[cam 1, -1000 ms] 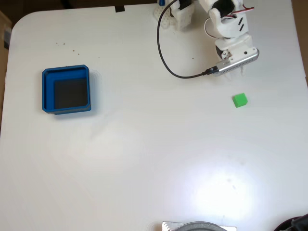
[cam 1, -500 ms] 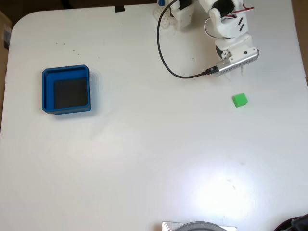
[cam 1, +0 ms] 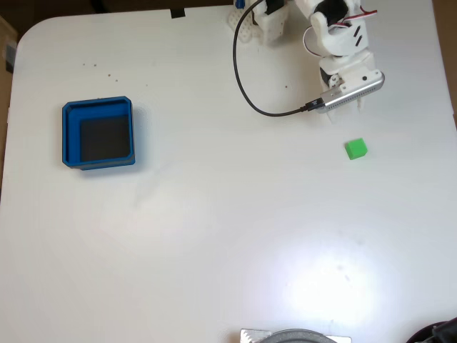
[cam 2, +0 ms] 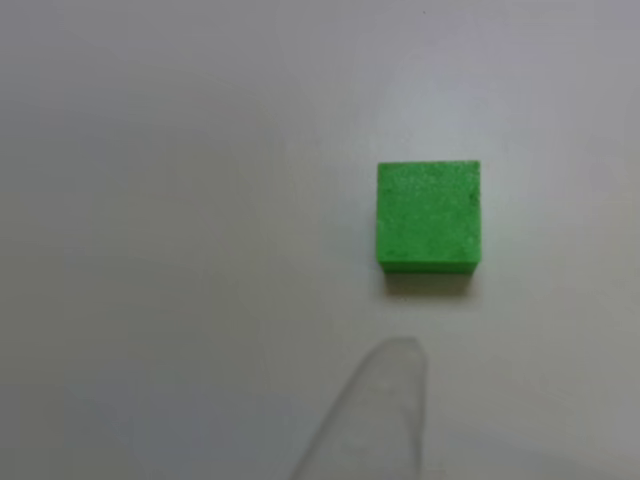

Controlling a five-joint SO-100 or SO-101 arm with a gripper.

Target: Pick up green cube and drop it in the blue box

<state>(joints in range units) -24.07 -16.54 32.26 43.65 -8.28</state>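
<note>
Risk lies in the approach: one pale fingertip (cam 2: 375,410) shows in the other view, just short of the green cube (cam 2: 428,215) and left of its centre, so a descent from here could nudge the cube aside rather than straddle it. The hand (cam 1: 346,107) is partly open. In the fixed view, one cube (cam 1: 355,148) sits at the counter's (cam 1: 228,236) right; one blue box (cam 1: 98,133) lies far left.

My green cube (cam 1: 355,148) sits flat on the white table, small, bright, plain-faced, square to the close other view (cam 2: 429,216). The blue box (cam 1: 69,136), shallow with thick walls, clipped corners and black floor, lies well apart at its nine o'clock.
</note>
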